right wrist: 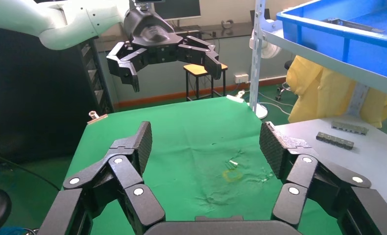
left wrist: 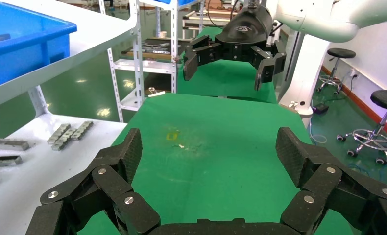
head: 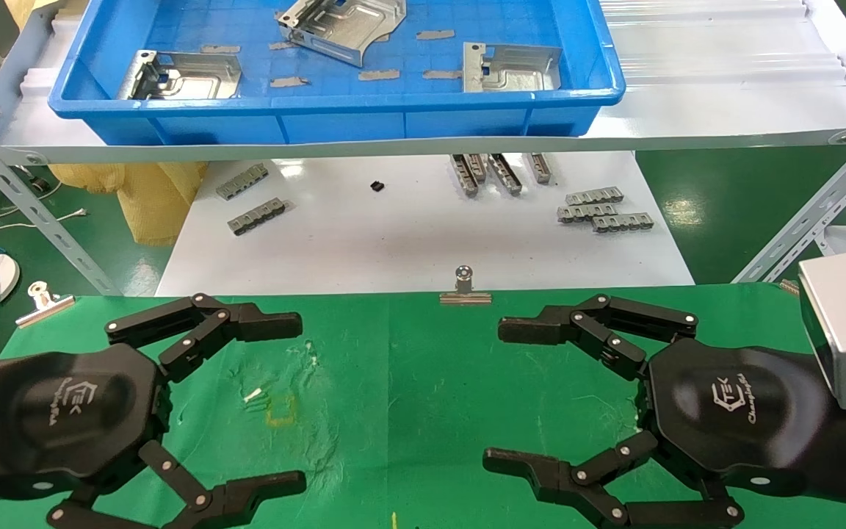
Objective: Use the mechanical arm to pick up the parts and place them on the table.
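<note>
Green cloth covers the table (head: 423,382) in the head view, its faint yellow square mark (head: 280,410) lying between the two grippers, nearer the left one. Left gripper (head: 302,402) and right gripper (head: 495,391) hover over the cloth facing each other, each with fingers spread wide and nothing between them. Three silver parts lie well beyond both grippers, up in the blue tray (head: 335,121) on a raised shelf: one part (head: 181,75) ahead of the left gripper, long axis across the view; one part (head: 342,28) tilted, farther back between the two; one part (head: 512,67) ahead of the right gripper. Judged from this, each outer part is nearer the arm on its own side, and any reach must go forward and upward over the tray rim. Small grey toothed strips (head: 603,208) lie on the white tabletop (head: 408,242) between cloth and tray.

Left wrist view: the left gripper (left wrist: 208,156) is released, empty, over bare cloth; the right gripper (left wrist: 227,66) hangs opposite, likewise spread. Only a corner of the tray (left wrist: 20,46) shows; the edge of one part is visible inside.

Right wrist view: the right gripper (right wrist: 205,144) is released and empty, the yellow mark (right wrist: 232,175) well ahead of it; the left gripper (right wrist: 169,61) hangs beyond, fingers apart. The tray wall (right wrist: 348,36) sits high off to one side
</note>
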